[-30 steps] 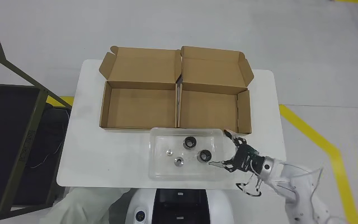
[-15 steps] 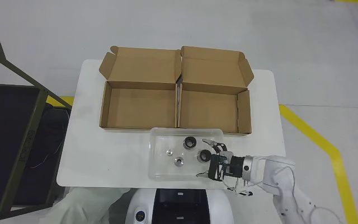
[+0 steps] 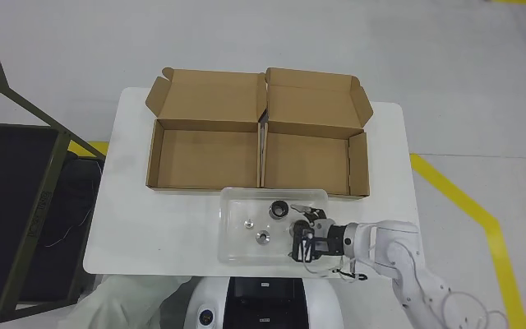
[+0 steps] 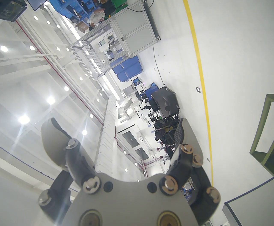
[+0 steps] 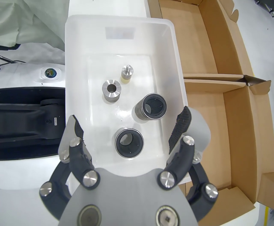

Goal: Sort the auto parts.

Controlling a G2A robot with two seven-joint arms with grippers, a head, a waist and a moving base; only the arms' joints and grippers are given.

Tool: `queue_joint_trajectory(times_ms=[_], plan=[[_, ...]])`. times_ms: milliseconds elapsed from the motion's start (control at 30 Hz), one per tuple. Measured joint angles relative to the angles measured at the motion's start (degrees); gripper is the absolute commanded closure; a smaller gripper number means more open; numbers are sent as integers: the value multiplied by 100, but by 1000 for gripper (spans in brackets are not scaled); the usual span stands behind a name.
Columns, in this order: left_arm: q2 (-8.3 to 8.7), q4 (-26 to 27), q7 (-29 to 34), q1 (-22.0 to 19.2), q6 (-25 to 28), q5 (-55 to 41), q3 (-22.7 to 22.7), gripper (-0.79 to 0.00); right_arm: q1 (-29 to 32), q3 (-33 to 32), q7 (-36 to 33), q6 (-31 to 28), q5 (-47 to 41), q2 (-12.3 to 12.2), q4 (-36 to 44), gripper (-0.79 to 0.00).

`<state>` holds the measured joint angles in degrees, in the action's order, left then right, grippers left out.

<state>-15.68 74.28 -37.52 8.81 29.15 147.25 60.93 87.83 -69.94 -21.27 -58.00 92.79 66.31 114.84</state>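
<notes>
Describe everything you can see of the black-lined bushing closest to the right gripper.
The bushing is a short hollow cylinder: silvery metal-looking shell, black liner around an open bore. It stands upright on the floor of the clear plastic bin, at the end nearest the right gripper. It is apart from the other parts; only the bin floor touches it. The open fingers stand to either side, clear of it.

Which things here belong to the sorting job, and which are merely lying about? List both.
Job: clear tray, black-lined bearings, steel sleeve, small stud, cardboard boxes, open right gripper.
Lying about: white table, green frame, yellow floor line.
</notes>
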Motion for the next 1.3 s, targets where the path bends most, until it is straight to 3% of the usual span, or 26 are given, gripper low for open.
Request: queue_joint_trajectory(times_ms=[333,400,667,1300], plan=[[0,0,0,0,0,0,0,-785,-136,114,-587,0,75,-64,-1,-754],[0,0,0,0,0,0,0,-785,-168,145,-705,2,42,-71,-34,-711],[0,0,0,0,0,0,0,-785,-331,348,-1167,87,-33,-81,-187,-760],[0,0,0,0,0,0,0,-785,-694,960,-1763,389,163,-73,-543,-696]])
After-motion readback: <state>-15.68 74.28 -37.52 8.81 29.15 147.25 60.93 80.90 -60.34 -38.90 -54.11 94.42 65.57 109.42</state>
